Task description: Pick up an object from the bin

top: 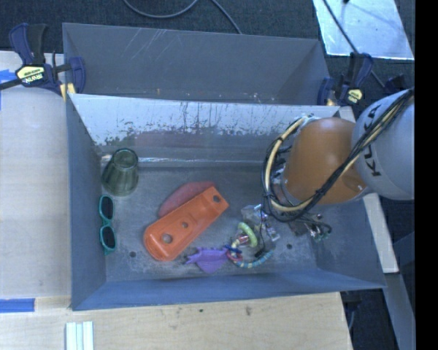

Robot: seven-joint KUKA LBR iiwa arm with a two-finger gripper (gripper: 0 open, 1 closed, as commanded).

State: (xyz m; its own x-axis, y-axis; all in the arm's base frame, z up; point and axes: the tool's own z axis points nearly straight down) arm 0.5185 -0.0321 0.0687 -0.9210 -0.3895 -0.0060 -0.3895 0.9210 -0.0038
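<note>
Big grey metal bin (86, 195) sits on a light wooden table with a black cable (168, 2) looping past its far side. The bin's back wall is streaked with rusty marks, its bottom is scuffed, and the arm (383, 148) with its orange cover comes in from the right and blocks that end. Inside there's a long orange plastic piece (186, 223) with holes lying slantwise mid-bin, half covering something reddish (184, 193) I can't make out, then a see-through green cup (120, 172) far left, teal sunglasses (106, 223) along the left wall, a purple scrap (208, 259) up front, and a little green-and-multicolour tangle (248, 243) front right. The gripper (257, 221) sits low right by that tangle, but wires and the cover bury its tip, so honestly can't tell if it's released, clenched or touching anything.
</note>
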